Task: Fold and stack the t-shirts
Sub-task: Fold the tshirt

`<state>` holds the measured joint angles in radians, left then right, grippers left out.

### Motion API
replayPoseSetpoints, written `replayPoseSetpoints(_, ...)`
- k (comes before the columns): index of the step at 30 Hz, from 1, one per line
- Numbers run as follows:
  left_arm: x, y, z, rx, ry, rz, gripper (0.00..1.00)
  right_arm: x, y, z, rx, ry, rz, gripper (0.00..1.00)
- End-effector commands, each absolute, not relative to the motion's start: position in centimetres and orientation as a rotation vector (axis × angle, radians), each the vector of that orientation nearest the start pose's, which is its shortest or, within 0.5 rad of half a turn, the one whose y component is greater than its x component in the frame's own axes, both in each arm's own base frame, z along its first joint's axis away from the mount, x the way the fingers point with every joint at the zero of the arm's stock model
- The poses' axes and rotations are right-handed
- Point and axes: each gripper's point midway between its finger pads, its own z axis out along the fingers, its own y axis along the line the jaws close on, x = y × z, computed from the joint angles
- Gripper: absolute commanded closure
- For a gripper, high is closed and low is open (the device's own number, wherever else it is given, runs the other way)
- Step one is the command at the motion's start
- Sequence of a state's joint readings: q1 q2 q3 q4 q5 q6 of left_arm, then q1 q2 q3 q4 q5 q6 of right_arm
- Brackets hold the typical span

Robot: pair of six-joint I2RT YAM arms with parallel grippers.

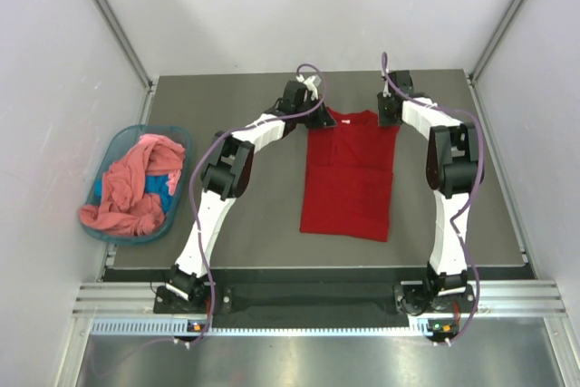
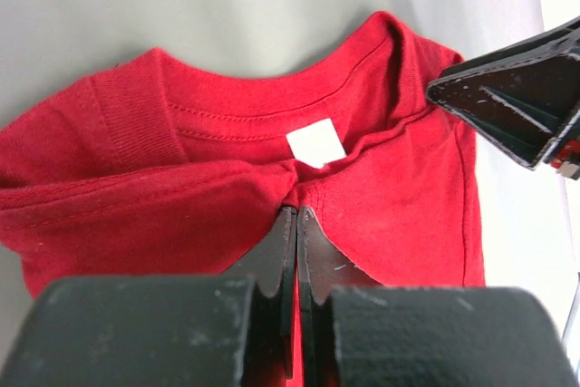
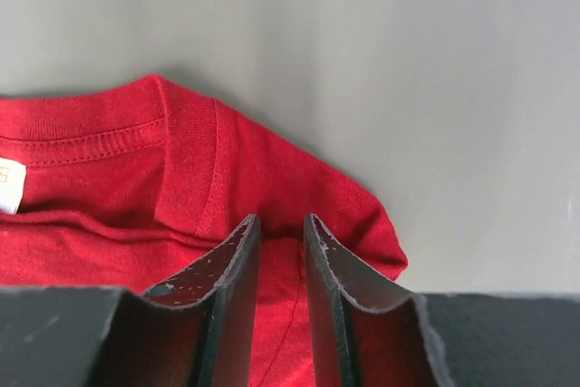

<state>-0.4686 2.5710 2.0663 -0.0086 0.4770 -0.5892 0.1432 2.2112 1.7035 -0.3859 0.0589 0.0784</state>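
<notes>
A deep red t-shirt (image 1: 349, 183) lies lengthwise in the middle of the table, sides folded in, collar at the far end. My left gripper (image 1: 319, 117) is at its far left corner. In the left wrist view, that gripper (image 2: 297, 210) is shut on a pucker of the red shirt (image 2: 181, 188) just below the white neck label (image 2: 315, 144). My right gripper (image 1: 388, 115) is at the far right corner. Its jaws (image 3: 281, 224) stand a narrow gap apart, closing on a ridge of the shirt's shoulder (image 3: 109, 178). A salmon-pink t-shirt (image 1: 131, 188) lies crumpled in the basket.
The teal plastic basket (image 1: 181, 138) stands at the table's left edge, with blue cloth (image 1: 159, 186) under the pink shirt. White walls close in on both sides and at the back. My right gripper's fingers (image 2: 507, 97) show at the right of the left wrist view.
</notes>
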Motion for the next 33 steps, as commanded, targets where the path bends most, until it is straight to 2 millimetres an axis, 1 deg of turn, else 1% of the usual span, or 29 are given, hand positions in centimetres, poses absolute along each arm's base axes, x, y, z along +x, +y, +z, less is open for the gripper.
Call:
replayPoseSetpoints(1, 55.8, -38.8, 7.0, 0.179, 2.145, -1.131, 1.0, 55.0, 7.7, 5.0, -0.063, 2.445, 0.012, 0.74)
replayPoseSetpoints(4, 55.8, -38.9, 6.9, 0.178, 2.146, -1.136, 1.0, 55.0, 7.5, 4.6, -0.049, 2.462, 0.007, 0.75)
replayPoseSetpoints(6, 55.8, -38.9, 7.0, 0.179, 2.145, -1.135, 1.0, 54.9, 7.6, 4.7, -0.046, 2.461, 0.007, 0.8)
replayPoseSetpoints(7, 55.8, -38.9, 7.0, 0.178, 2.146, -1.136, 1.0, 54.9, 7.6, 4.8, -0.04, 2.455, 0.01, 0.83)
replayPoseSetpoints(8, 55.7, -38.8, 7.0, 0.177, 2.148, -1.136, 1.0, 55.2, 7.6, 5.2, -0.039, 2.433, 0.011, 0.9)
replayPoseSetpoints(10, 55.7, -38.9, 7.0, 0.177, 2.148, -1.136, 1.0, 55.3, 7.5, 5.8, -0.037, 2.415, 0.011, 0.97)
replayPoseSetpoints(11, 55.7, -38.8, 6.8, 0.172, 2.153, -1.133, 1.0, 55.6, 7.4, 6.4, -0.032, 2.399, 0.003, 1.0)
replayPoseSetpoints(14, 55.8, -38.7, 6.7, 0.156, 2.16, -1.121, 1.0, 56.0, 7.3, 7.5, -0.021, 2.37, -0.004, 1.0)
replayPoseSetpoints(15, 55.8, -38.6, 6.6, 0.149, 2.166, -1.116, 1.0, 56.3, 7.3, 8.2, -0.014, 2.346, -0.002, 1.0)
replayPoseSetpoints(18, 56.0, -38.3, 6.2, 0.128, 2.178, -1.091, 1.0, 56.8, 7.3, 9.2, -0.001, 2.315, 0.0, 1.0)
replayPoseSetpoints(22, 56.2, -38.1, 6.4, 0.116, 2.174, -1.076, 1.0, 57.4, 7.5, 9.4, 0.009, 2.293, 0.014, 1.0)
replayPoseSetpoints(26, 56.4, -38.0, 6.8, 0.112, 2.168, -1.061, 1.0, 57.4, 7.9, 8.5, 0.014, 2.3, 0.038, 1.0)
replayPoseSetpoints(30, 56.5, -37.8, 7.2, 0.113, 2.161, -1.051, 1.0, 57.5, 8.2, 8.4, 0.018, 2.291, 0.061, 1.0)
replayPoseSetpoints(32, 56.5, -37.8, 7.2, 0.112, 2.159, -1.05, 1.0, 57.6, 8.2, 8.9, 0.023, 2.281, 0.065, 1.0)
replayPoseSetpoints(33, 56.5, -37.8, 7.2, 0.113, 2.159, -1.048, 0.98, 57.6, 8.2, 9.2, 0.025, 2.282, 0.066, 1.0)
